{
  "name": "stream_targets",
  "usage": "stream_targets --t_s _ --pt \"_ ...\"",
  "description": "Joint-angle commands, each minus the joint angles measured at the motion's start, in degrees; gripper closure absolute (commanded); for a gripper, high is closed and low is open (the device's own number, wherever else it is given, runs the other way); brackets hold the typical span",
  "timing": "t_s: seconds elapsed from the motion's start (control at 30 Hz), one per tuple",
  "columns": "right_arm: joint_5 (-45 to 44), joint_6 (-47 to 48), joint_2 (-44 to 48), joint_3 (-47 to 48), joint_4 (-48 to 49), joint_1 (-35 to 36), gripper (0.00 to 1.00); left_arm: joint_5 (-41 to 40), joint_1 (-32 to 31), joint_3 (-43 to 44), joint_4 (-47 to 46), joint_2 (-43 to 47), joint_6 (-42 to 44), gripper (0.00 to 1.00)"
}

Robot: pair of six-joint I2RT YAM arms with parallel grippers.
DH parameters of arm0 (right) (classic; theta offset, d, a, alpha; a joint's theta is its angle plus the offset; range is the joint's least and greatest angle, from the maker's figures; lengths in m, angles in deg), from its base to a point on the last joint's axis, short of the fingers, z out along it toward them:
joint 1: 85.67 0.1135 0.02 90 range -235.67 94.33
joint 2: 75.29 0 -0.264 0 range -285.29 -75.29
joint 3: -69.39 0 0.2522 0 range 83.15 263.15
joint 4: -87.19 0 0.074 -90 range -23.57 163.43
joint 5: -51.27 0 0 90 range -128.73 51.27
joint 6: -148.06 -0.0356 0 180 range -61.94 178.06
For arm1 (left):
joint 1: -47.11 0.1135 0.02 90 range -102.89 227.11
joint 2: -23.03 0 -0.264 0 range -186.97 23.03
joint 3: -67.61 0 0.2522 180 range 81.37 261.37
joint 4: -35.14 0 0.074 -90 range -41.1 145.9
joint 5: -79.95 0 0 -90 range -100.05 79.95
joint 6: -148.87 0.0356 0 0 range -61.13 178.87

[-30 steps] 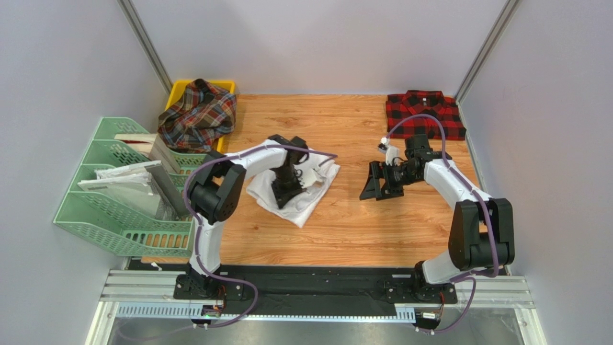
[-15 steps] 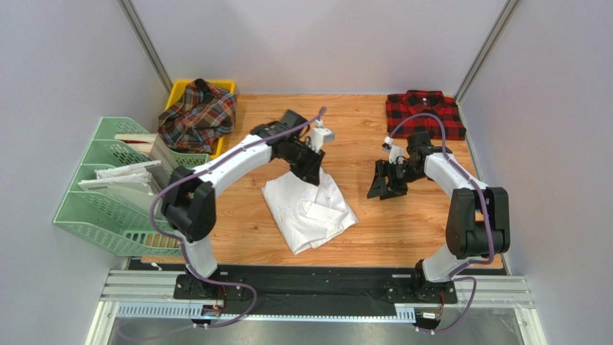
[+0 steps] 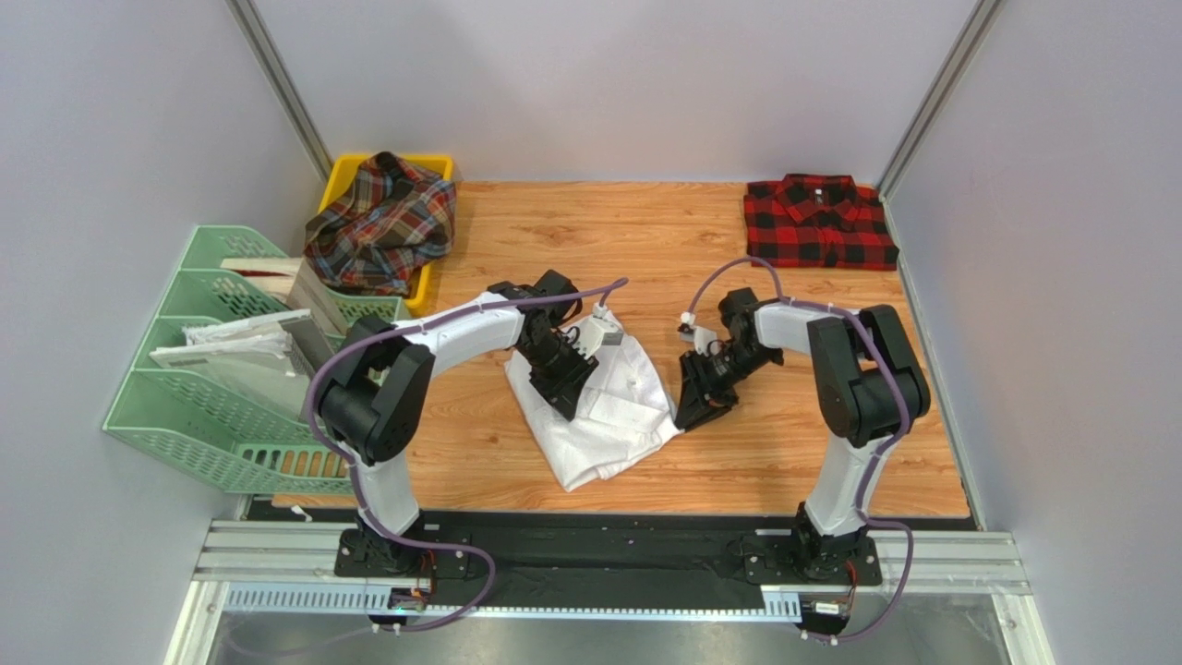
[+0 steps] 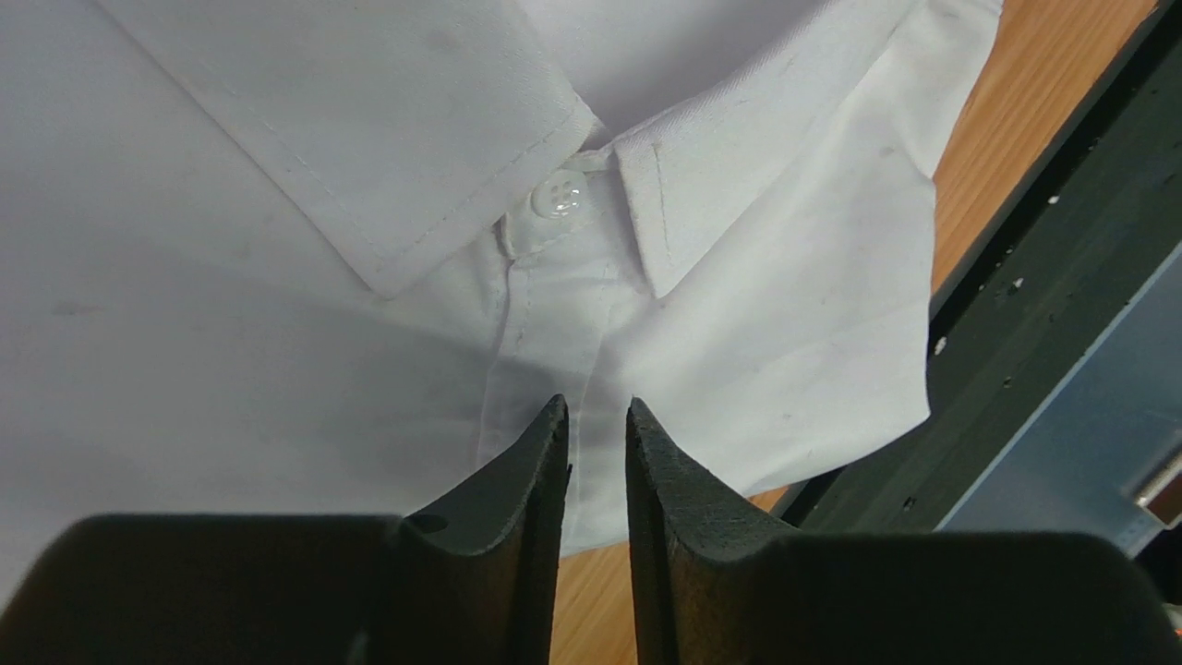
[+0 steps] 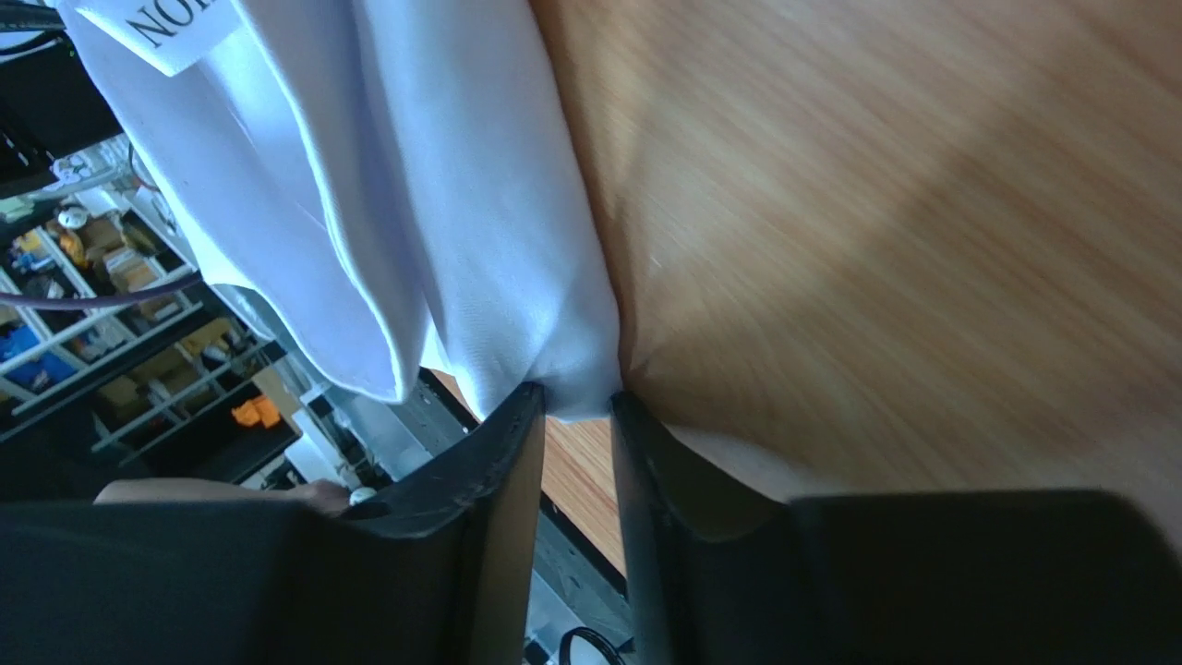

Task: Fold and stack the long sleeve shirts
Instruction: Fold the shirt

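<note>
The white shirt [image 3: 611, 416] lies roughly folded on the wooden table, mid-front. Its collar and top button [image 4: 561, 196] show in the left wrist view. My left gripper [image 3: 566, 377] hovers over the shirt's upper part, and there the gripper [image 4: 597, 405] has its jaws a narrow gap apart with nothing between them. My right gripper [image 3: 690, 406] is low at the shirt's right corner. In the right wrist view that gripper [image 5: 576, 398] is pinched on a corner of the white cloth [image 5: 458, 208]. The red-and-black checked shirt [image 3: 816, 222] lies folded at the back right. The tartan shirt [image 3: 382, 219] is heaped at the back left.
The tartan shirt sits in a yellow bin [image 3: 434, 169] at the back left corner. Green file racks [image 3: 208, 402] holding white sheets stand along the left edge. Grey walls close in the table on three sides. The black arm rail [image 3: 611, 547] runs along the front.
The white shirt moved a little nearer the front. My left gripper swung back over it. My right gripper moved left and down to the shirt's corner and closed.
</note>
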Motion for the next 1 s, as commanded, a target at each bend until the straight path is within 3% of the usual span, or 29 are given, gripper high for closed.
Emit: stream_targets --t_s 0.0,0.1,0.23,0.33,0.4,0.47,0.53,0.6,0.63,0.73,0.77,0.9,0.97 --pt "-1.68 -1.92 -4.21 3.99 4.16 2.48 0.79 6.48 0.22 -1.13 -3.11 -1.57 -5.07 0.74" --pt "-6.50 -2.80 -8.77 9.51 3.99 2.48 0.99 12.98 0.22 -2.71 -5.91 -3.59 -12.45 0.77" --pt "-9.95 -3.86 -13.61 19.71 4.61 2.48 1.00 20.19 0.31 -7.01 -16.70 -2.29 -25.19 0.78" --pt "-10.66 -5.70 -16.69 28.92 3.30 2.48 1.00 19.15 1.00 -13.51 -32.43 5.52 -37.39 0.74" --pt "-11.88 -4.48 -17.31 33.25 1.89 2.39 1.00 16.61 1.36 -15.55 -37.46 10.89 -39.63 0.68" --pt "-13.38 -1.67 -16.18 36.52 -0.40 2.04 0.98 14.76 1.36 -12.67 -34.33 13.79 -34.65 0.62" --pt "-13.21 -1.13 -14.16 36.35 -1.63 1.08 0.91 12.39 1.36 -9.59 -25.90 14.77 -22.61 0.60" --pt "-10.24 -3.75 -9.77 31.97 -1.29 -0.59 0.84 8.95 1.36 -4.58 -18.80 14.52 -13.22 0.57" --pt "-9.00 -5.33 -8.19 29.52 0.02 -0.95 0.78 9.56 1.45 -2.21 -15.28 13.90 -1.43 0.56" --pt "-4.69 -10.07 -1.77 18.01 5.54 -1.13 0.65 13.08 1.27 5.18 -7.17 10.65 13.92 0.49" --pt "-3.55 -11.40 0.42 12.58 7.05 -1.13 0.56 13.60 1.27 8.24 -5.50 8.38 15.73 0.47" --pt "-0.73 -13.96 2.46 5.51 11.98 -1.13 0.56 16.51 0.49 16.70 0.75 0.81 28.47 0.45" --pt "-0.03 -14.75 2.29 4.10 13.39 -1.12 0.59 13.10 -0.91 20.03 -0.03 -3.14 32.44 0.44"
